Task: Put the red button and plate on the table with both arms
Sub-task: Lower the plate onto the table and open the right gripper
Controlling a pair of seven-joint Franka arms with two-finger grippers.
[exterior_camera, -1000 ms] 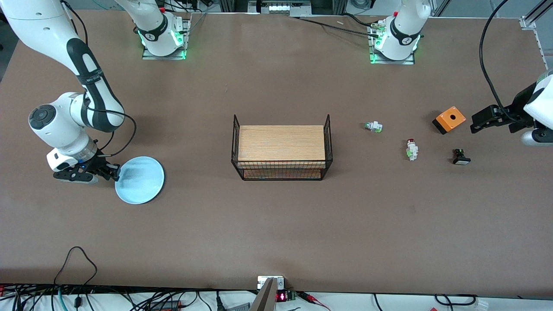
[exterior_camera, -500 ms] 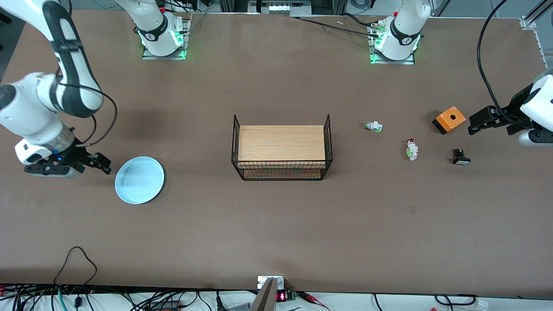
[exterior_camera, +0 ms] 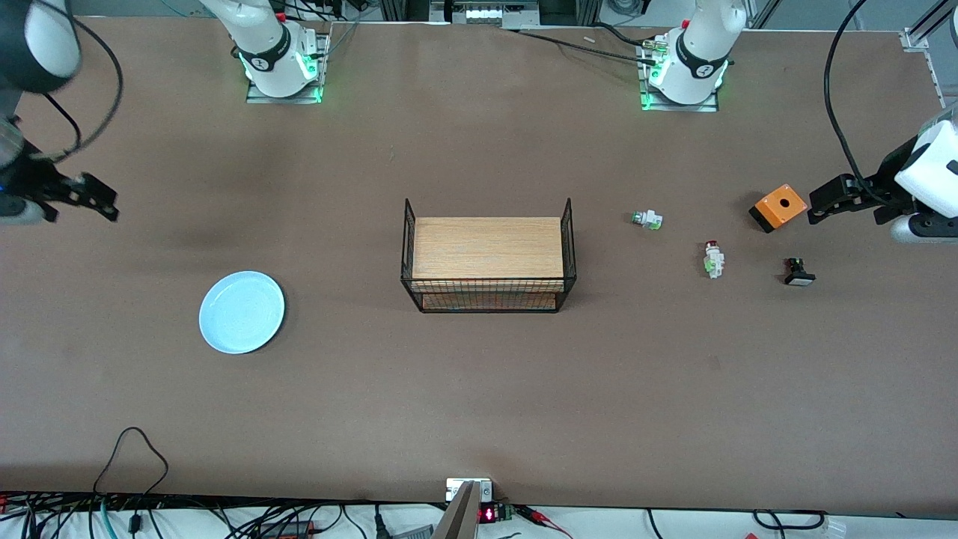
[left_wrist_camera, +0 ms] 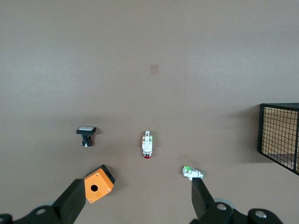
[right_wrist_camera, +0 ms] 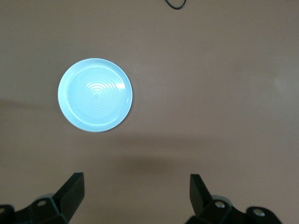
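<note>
Plate [exterior_camera: 242, 311] lay flat on the desk [exterior_camera: 479, 389] toward the right arm's end, nothing on it; round, shallow, glossy light blue, raised rim, faint concentric rings showing in the right wrist view [right_wrist_camera: 95, 101]. Red button [exterior_camera: 713, 259] lay on its side on the desk toward the left arm's end; whitish blocky body, dark red round cap, small green bits; also seen in the left wrist view [left_wrist_camera: 146, 144]. Similar whitish part [exterior_camera: 647, 219] with green bits sat near it, farther from the front camera and closer to the wire rack [exterior_camera: 488, 254]; black part with white cap [exterior_camera: 798, 272] sat toward the left arm's end from the button; orange box [exterior_camera: 778, 207] farther from the camera than that. Rack stood mid-desk, wood top. Right end effector [exterior_camera: 86, 196] was up over bare desk at the right arm's end, well apart from the plate, fingers [right_wrist_camera: 70, 193] spread wide, holding nothing. Left end effector [exterior_camera: 827, 198] was high above the desk, well clear of the orange box, fingers [left_wrist_camera: 74, 203] apart, empty.
</note>
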